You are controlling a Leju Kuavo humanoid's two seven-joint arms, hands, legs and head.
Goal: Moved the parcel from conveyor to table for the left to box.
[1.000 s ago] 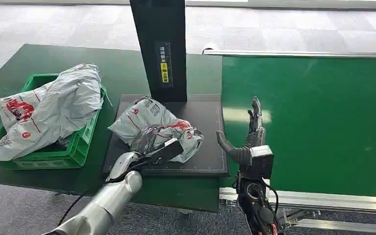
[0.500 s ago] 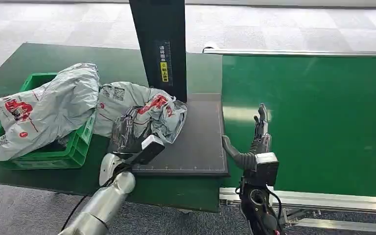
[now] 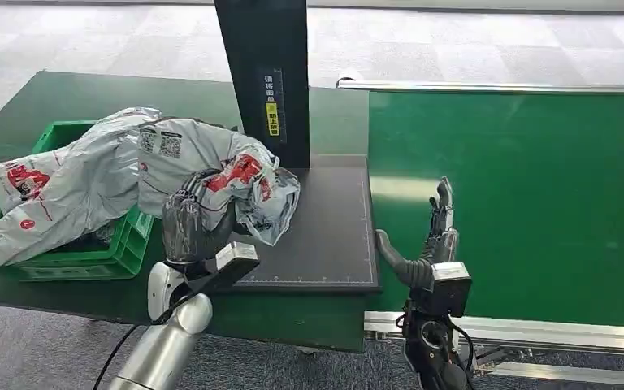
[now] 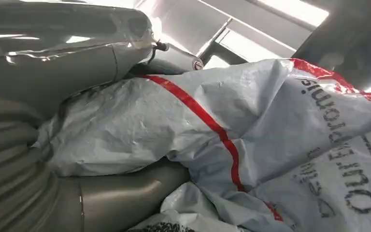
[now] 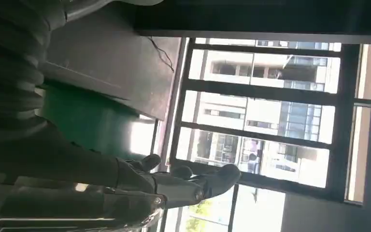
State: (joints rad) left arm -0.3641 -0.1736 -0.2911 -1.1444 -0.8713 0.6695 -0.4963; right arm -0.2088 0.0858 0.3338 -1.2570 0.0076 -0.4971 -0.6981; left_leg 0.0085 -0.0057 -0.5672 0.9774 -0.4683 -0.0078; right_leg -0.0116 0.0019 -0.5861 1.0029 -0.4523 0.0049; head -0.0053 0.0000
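Grey courier parcel [image 3: 211, 166] — gripped in left hand [image 3: 188, 227], fingers closed on its crumpled film, raised above worktop [image 3: 65, 106] beside green crate [image 3: 134, 236]. Right hand [image 3: 431, 248] — fingers spread, empty, at conveyor [image 3: 536, 203] edge. Risk: slack film slipping from grip, or snagging crate rim.

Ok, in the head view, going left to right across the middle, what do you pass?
Green crate with a parcel in it → held parcel gripped by the left hand → dark mat → right hand → green conveyor.
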